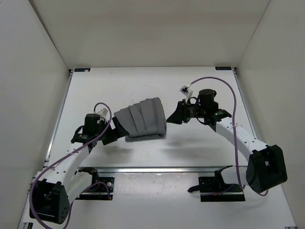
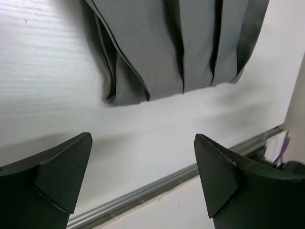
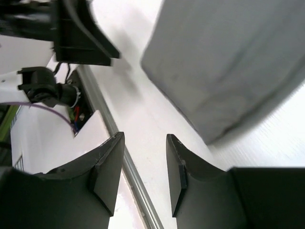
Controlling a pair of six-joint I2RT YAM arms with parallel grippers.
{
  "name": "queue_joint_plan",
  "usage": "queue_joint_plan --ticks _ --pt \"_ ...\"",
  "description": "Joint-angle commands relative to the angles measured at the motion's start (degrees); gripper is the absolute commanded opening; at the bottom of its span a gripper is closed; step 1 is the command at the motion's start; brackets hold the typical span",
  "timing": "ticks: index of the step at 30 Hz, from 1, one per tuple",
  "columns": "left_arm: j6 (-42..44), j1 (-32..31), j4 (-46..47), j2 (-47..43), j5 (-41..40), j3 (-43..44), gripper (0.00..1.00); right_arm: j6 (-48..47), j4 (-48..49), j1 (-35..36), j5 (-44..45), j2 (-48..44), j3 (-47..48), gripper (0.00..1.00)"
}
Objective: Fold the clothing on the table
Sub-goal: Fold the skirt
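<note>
Left gripper [image 2: 143, 143]: jaws spread wide, with nothing between them. Both fingertips sit over bare table [image 2: 52, 81], short of the nearest hem of the clothing [image 2: 167, 43]. In the top view this gripper [image 1: 110, 133] is just beside the garment's left end.

Right gripper [image 3: 145, 138]: jaws partly open with a narrow gap between the fingers, and nothing is held. The clothing [image 3: 228, 62] lies ahead of the fingertips and apart from them. In the top view this gripper [image 1: 174, 117] is just beside the garment's right end.

Clothing [image 1: 143, 119]: grey and lying on the table [image 1: 119, 86] near its middle, between the two grippers. It forms a compact bundle with lengthwise pleats on top and stacked layers showing at the hem facing the left gripper.

Rail [image 1: 157, 169]: a metal strip along the near table edge, in front of the arm bases.
</note>
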Motion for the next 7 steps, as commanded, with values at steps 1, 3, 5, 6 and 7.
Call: queue_joint_plan --ticks 1,3,5,6,7 --pt "8.7 -1.4 -11.1 0.0 -0.4 4.5 0.99 -0.5 1.0 -2.5 -0.1 -2.2 -2.1 0.37" --pt "10.2 -2.4 -13.5 1.0 -1.3 6.4 0.98 0.5 1.8 -2.6 -0.2 -2.6 -2.9 0.38" --pt "11.1 -2.3 -16.4 2.0 -3.1 6.6 0.99 -0.1 1.8 -1.8 0.4 -2.3 -2.9 0.37" --pt "11.7 -1.8 -17.0 2.7 -2.3 6.6 0.99 -0.6 1.3 -1.3 1.1 -1.9 -2.8 0.38" --pt "12.5 -0.8 -17.0 2.9 -2.3 6.5 0.98 -0.8 0.7 -1.0 2.1 -1.3 -2.3 0.38"
